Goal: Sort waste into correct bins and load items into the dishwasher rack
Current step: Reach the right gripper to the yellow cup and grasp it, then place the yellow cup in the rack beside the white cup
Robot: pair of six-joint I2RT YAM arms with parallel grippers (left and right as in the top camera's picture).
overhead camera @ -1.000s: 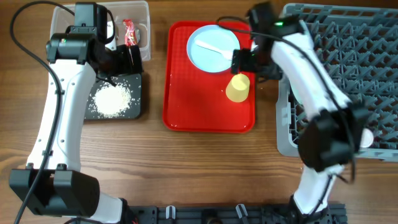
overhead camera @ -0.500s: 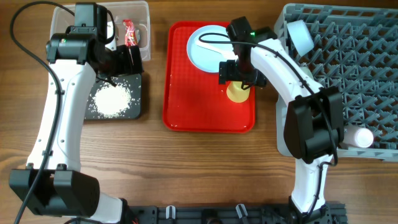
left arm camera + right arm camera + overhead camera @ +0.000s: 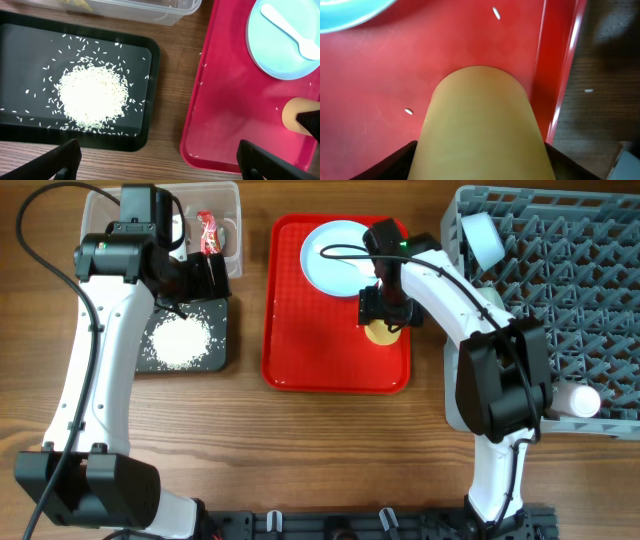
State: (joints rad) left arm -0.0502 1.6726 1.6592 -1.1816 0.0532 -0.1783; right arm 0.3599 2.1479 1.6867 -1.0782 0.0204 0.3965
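Observation:
The yellow cup (image 3: 380, 332) stands on the red serving tray (image 3: 310, 350), near its right rim. My right gripper (image 3: 382, 318) is down over the cup. In the right wrist view its fingers (image 3: 480, 145) lie on either side of the cup (image 3: 480, 120), spread open, and the cup rests on the tray. The pale blue plate (image 3: 330, 265) with the white spoon (image 3: 340, 257) sits at the tray's back. My left gripper (image 3: 215, 275) is open and empty above the black tray (image 3: 220, 350), which holds rice (image 3: 180, 340).
The clear tub (image 3: 232, 200) behind the black tray holds a red wrapper (image 3: 208, 232). The grey rack (image 3: 560, 270) on the right holds a pale bowl (image 3: 483, 235) at its back left and a white cup (image 3: 580, 402) at its front right. A few rice grains lie on the red tray (image 3: 235, 115).
My right gripper has dropped over the yellow cup. The left arm has not moved.

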